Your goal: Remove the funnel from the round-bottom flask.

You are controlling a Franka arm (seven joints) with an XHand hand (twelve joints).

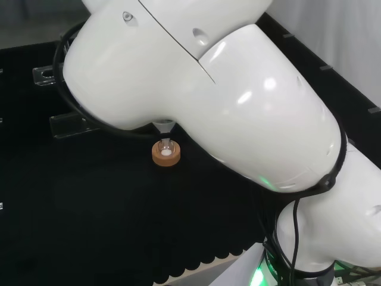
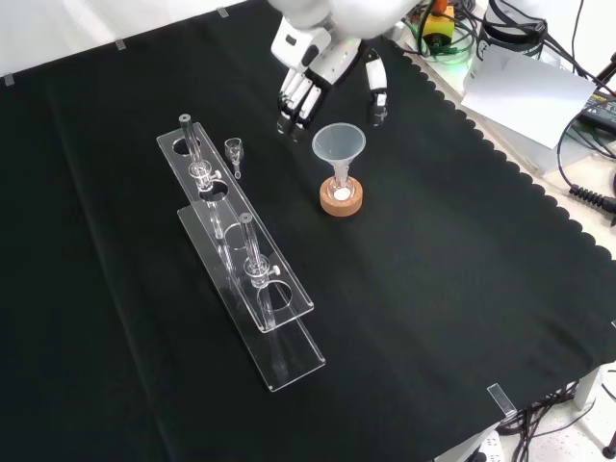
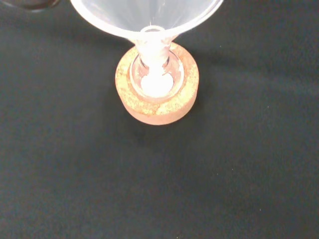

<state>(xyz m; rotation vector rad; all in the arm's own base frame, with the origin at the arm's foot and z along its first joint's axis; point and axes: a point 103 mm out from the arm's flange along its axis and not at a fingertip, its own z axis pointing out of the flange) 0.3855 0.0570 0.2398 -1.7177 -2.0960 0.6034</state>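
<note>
While the funnel (image 2: pixel 339 144) sits in the flask (image 2: pixel 342 189) w/ its stem down the neck, the hand (image 2: pixel 322 72) hangs just beyond it toward the cloth's far edge in the front view, fingers spread and pointing down, holding nothing. Fingers are to one side and the thumb to the other, w/ the funnel's rim near the gap but not touched yet afaict.

Flask is on its cork ring (image 2: pixel 342 200), roughly mid-cloth, a bit toward the far edge. Wrist view looks down at a slant past the funnel cone at the ring, and there's something white in the bottom of the flask (powder maybe, can't tell).

What could go wrong imo:
- Flask is tiny and only resting on the ring. If the stem binds in the neck, lifting the funnel probably drags the flask up too, then it drops or rolls off.
- Pulling at a slant instead of straight up could lever the flask over, spilling the white stuff.
- Funnel is thin clear plastic w/ a sloped cone, so fingers closing on it could slide upward and pop it out sideways.
- Clear rack (image 2: pixel 236 245) sits nearby toward the front view's left, plus a small glass piece (image 2: pixel 234 152) beside it, so a wide swing that way could clip them.
</note>
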